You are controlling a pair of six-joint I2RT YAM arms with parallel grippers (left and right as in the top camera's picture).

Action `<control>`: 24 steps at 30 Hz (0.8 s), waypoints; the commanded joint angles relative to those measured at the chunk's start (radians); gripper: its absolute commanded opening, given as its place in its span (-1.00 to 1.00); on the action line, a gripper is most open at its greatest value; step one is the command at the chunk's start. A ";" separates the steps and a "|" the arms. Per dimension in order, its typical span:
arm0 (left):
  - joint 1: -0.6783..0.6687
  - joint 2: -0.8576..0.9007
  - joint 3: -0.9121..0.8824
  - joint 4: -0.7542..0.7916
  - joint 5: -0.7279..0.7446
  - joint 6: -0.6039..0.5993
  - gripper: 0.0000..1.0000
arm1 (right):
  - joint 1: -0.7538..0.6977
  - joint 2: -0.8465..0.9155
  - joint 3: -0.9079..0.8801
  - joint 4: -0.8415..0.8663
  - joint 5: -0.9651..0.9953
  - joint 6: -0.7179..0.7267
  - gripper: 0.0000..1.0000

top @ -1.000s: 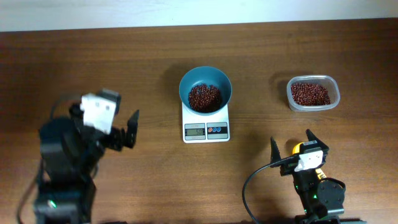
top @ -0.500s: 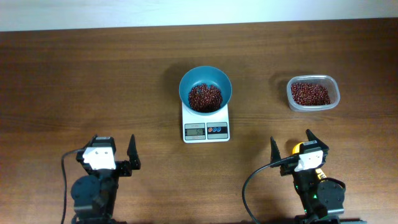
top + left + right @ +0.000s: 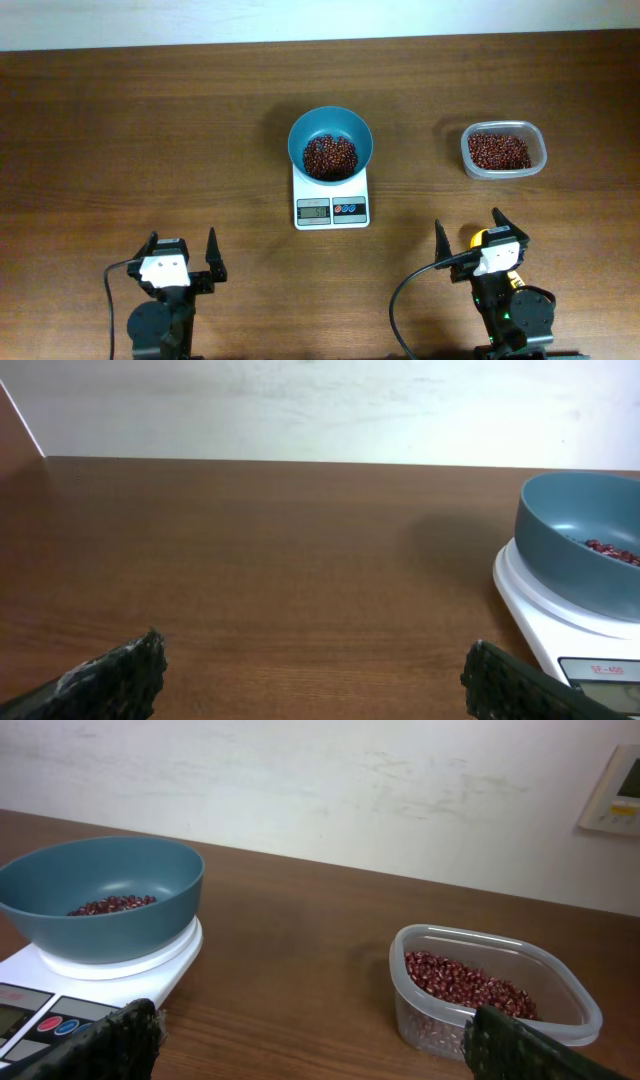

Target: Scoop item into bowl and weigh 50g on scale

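My left claw [image 3: 181, 248] stands fully open and empty near the front edge of the brown wooden table [image 3: 150, 120], on its left half. My right claw [image 3: 468, 232] stands open and empty near the same edge, on the right half. Neither claw touches any object. The small white square digital scale [image 3: 331, 210] sits at mid-table, between the two claws and farther back, with its display and buttons facing the front edge; the reading is too small to make out. The round teal-blue bowl [image 3: 303, 135] rests on the scale platform, and its rim overhangs the platform at the back and on both sides. A heap of small dark reddish-brown beans [image 3: 329, 157] lies in the bottom of the bowl, well below the rim. The clear rounded-rectangular plastic tub [image 3: 541, 152] stands to the right of the scale, well apart from it and farther back than my right claw; it holds more of the same beans, below its rim. Open wood lies between scale and tub, between each claw and the scale, and across the left half ahead of my left claw. A black cable [image 3: 398, 300] loops beside my right arm, on its left. The back edge of the table meets a pale wall [image 3: 300, 20].
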 commanded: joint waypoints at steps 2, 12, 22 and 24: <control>0.000 -0.020 -0.011 0.010 -0.010 -0.108 0.97 | 0.006 -0.010 -0.009 0.001 0.008 0.004 0.98; 0.000 -0.024 -0.069 0.142 -0.010 -0.108 0.97 | 0.006 -0.010 -0.009 0.001 0.008 0.004 0.97; -0.002 -0.024 -0.069 0.140 0.001 -0.016 0.97 | 0.006 -0.010 -0.009 0.001 0.008 0.004 0.97; -0.002 -0.024 -0.069 0.140 0.002 -0.016 0.97 | 0.006 -0.010 -0.009 0.001 0.008 0.004 0.97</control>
